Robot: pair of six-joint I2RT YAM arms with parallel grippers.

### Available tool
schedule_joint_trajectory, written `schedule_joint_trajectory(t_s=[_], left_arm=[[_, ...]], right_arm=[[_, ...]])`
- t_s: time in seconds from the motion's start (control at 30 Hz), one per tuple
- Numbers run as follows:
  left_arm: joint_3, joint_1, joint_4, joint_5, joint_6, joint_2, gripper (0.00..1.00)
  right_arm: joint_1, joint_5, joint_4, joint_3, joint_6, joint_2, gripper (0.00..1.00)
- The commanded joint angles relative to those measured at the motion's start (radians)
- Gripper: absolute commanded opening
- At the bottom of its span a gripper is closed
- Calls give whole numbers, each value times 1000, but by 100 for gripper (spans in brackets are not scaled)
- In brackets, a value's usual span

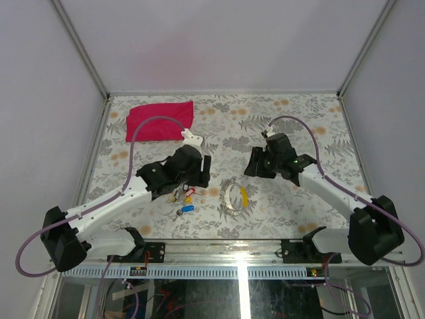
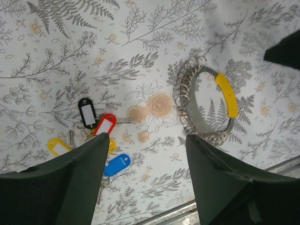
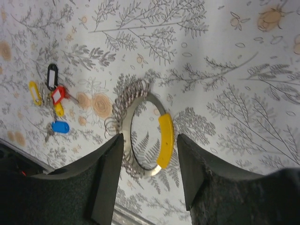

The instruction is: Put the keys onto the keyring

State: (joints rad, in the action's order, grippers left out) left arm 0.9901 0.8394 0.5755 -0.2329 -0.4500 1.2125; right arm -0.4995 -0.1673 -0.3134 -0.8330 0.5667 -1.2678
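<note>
Several keys with black (image 2: pixel 87 113), red (image 2: pixel 105 125), yellow (image 2: pixel 58 146) and blue (image 2: pixel 117 165) plastic tags lie bunched on the floral table; they also show in the top view (image 1: pixel 184 199). The keyring (image 2: pixel 190 110) is a wide metal hoop with a yellow grip (image 2: pixel 226 93) and several small split rings threaded on it. It lies flat to the right of the keys (image 1: pixel 228 198). My left gripper (image 2: pixel 146 140) is open and empty above the gap between keys and hoop. My right gripper (image 3: pixel 150 138) is open and empty above the hoop (image 3: pixel 165 140).
A red cloth (image 1: pixel 159 119) lies at the back left of the table. The table's metal front edge (image 2: pixel 187 211) runs just below the keys and hoop. Grey walls enclose the table on three sides.
</note>
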Motion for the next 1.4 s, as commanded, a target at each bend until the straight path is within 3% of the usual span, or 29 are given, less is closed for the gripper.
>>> schedule_joint_trajectory(t_s=[0.0,0.33,0.97,1.17,1.37], left_arm=[[-63,-5,-72,-28,40,-66,69],[-89,-4,-91,-52,43,-87,71],[-87,-5,-91,-30,47,-79,69],[-84,-4,-89,-32,52,-72,68],[-79,-5,-86,-34,56,-62,68]], right_arm=[[-25,3,172,-16,81,-96,55],[-88,-14,228,-84,99,-320,49],[-88,-3,267,-115,111,-454,30],[-88,-4,277,-115,110,-464,21],[-89,-10,287,-117,102,-469,6]])
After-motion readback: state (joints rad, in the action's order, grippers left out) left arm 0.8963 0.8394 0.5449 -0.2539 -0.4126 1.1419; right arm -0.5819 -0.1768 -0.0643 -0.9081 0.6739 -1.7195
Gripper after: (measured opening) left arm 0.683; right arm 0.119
